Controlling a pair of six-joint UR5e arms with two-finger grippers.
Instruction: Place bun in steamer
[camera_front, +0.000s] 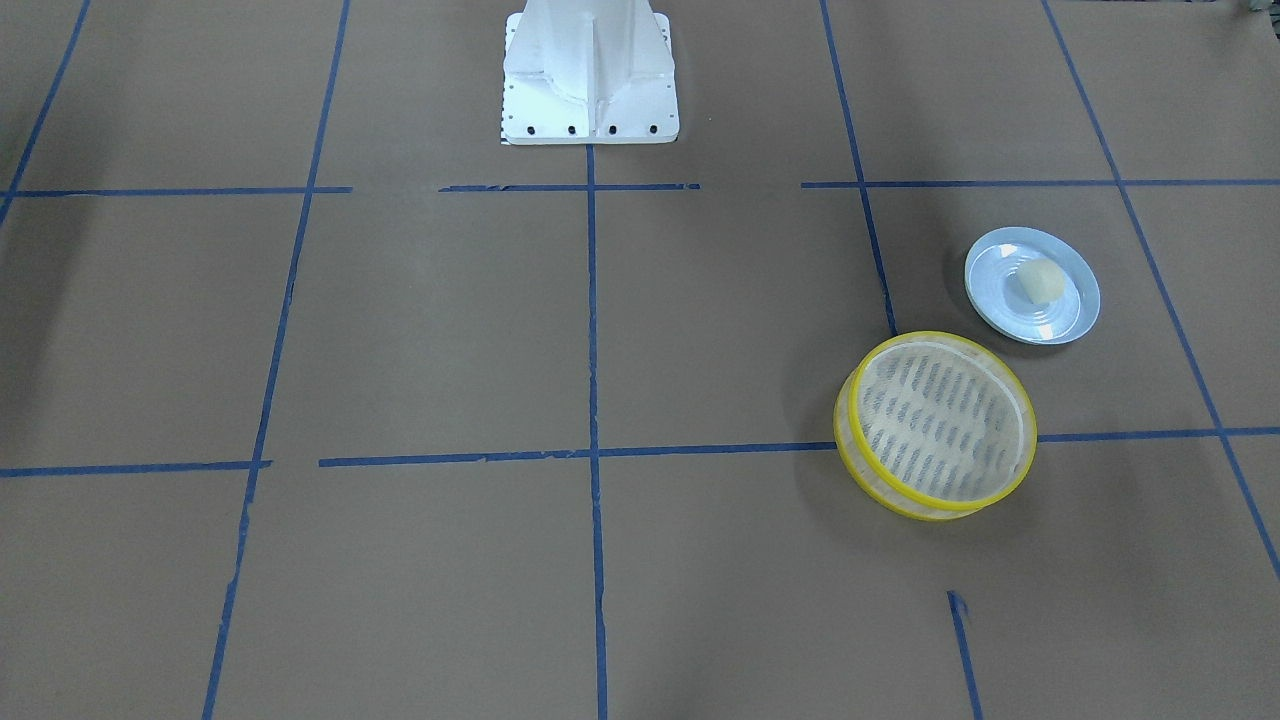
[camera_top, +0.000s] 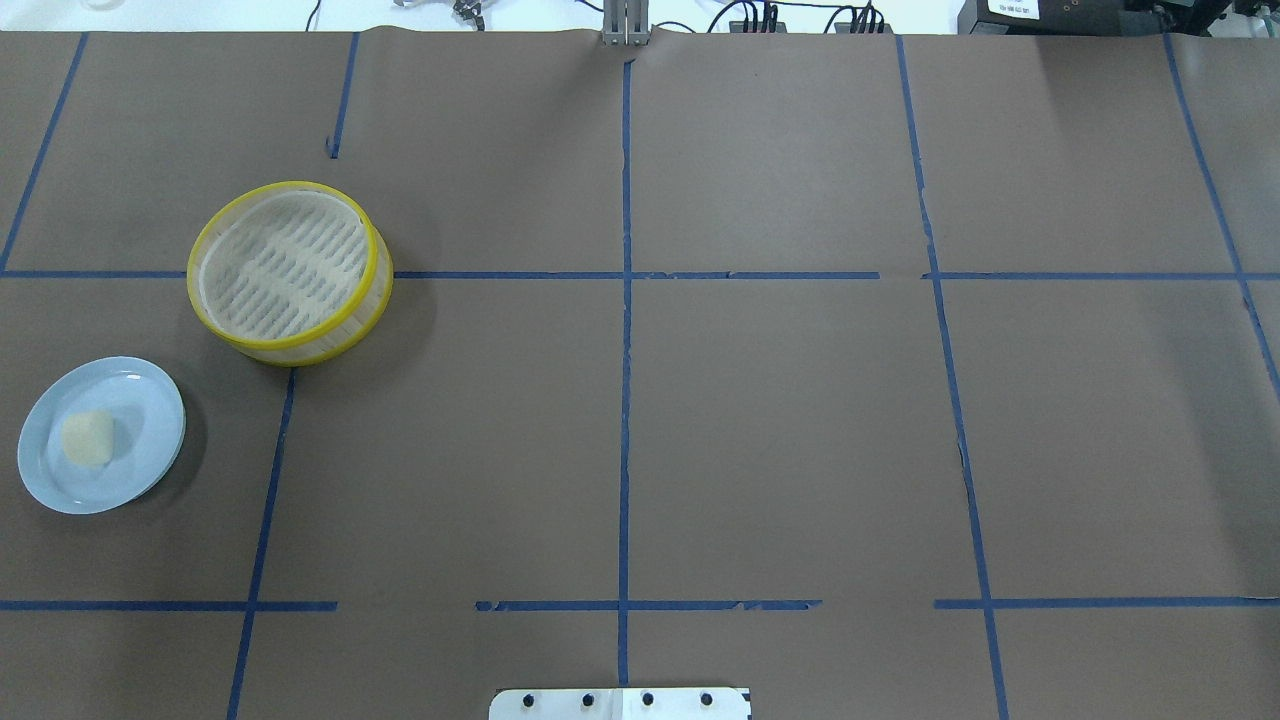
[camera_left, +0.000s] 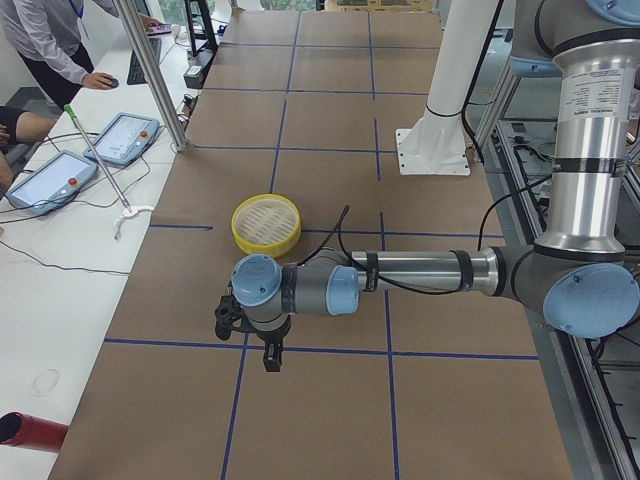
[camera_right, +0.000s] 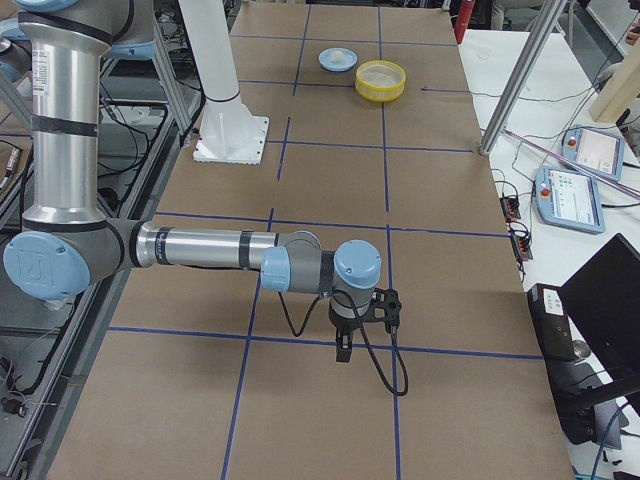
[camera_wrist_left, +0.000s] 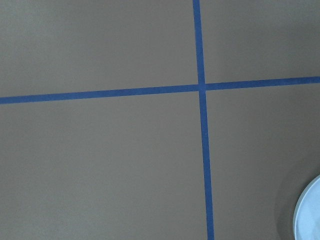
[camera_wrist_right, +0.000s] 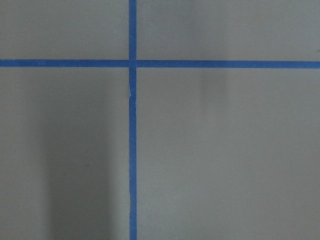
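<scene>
1. The bun (camera_front: 1040, 281) is seen lying on the pale blue plate (camera_front: 1010, 325), slightly off the plate's centre, and is touched by nothing.
2. The steamer (camera_front: 940, 420) is set on the brown-paper table (camera_front: 420, 330), just beside the plate but not touching it. It sits farther from the robot's base (camera_front: 588, 75) than the plate does. Its slatted bottom is bare, and a blue tape line (camera_front: 700, 450) is overlapped by the basket.
3. Both items are placed on the robot's left half of the table.
4. The left gripper (camera_left: 270, 362) is shown only in the exterior left view, pointed down over the table, with nothing seen in it. Whether the fingers are apart or together cannot be told.
5. In the left wrist view only a tape cross and a sliver of the plate's edge at the lower right corner are caught.
6. The right gripper (camera_right: 343, 352) is shown only in the exterior right view, pointed down, well apart from bun and steamer. Its finger state cannot be told either.
7. In the right wrist view only a tape cross on brown paper is caught.
</scene>
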